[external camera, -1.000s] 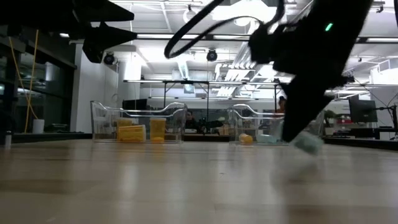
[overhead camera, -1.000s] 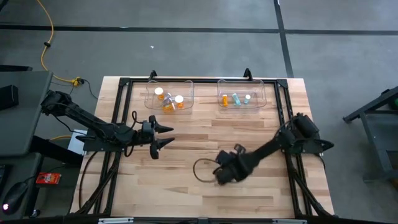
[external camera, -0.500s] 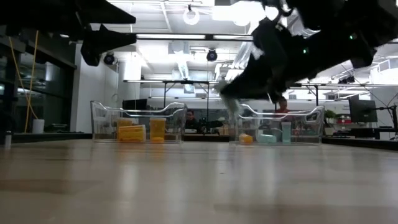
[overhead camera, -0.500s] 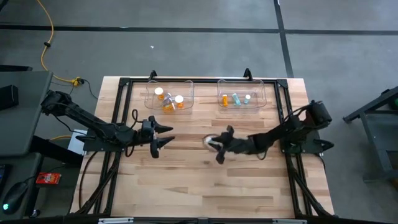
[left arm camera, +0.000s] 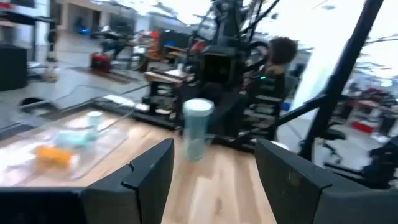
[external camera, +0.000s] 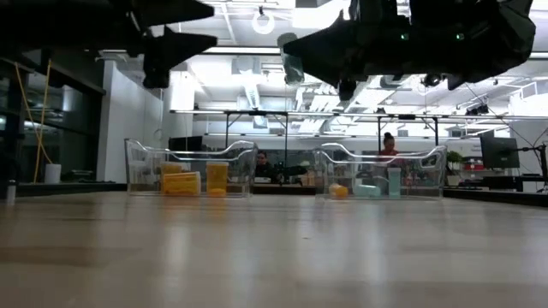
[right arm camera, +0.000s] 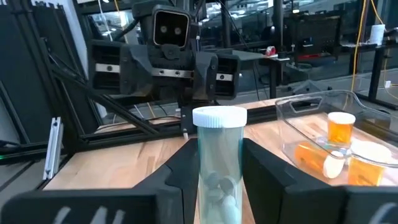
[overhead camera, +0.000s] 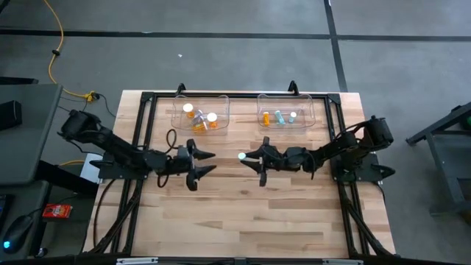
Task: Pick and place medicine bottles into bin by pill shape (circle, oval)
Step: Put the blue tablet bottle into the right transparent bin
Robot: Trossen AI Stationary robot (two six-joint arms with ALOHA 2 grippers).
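A pale teal bottle [right arm camera: 219, 163] is clasped upright in the right gripper [overhead camera: 254, 157] above mid-table. The left gripper [overhead camera: 200, 160], jaws parted and empty, is faced directly opposite. Two clear bins [overhead camera: 200, 115] are seen behind, bottles inside.

Bright overhead lights, some blur

Ceiling lamps [external camera: 265, 19] glare in the low view; left wrist view is smeared, desk [external camera: 274, 248] foreground is soft.

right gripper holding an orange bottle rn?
No, the right gripper is shut on a pale teal bottle with a white cap; the orange bottles sit in a bin.
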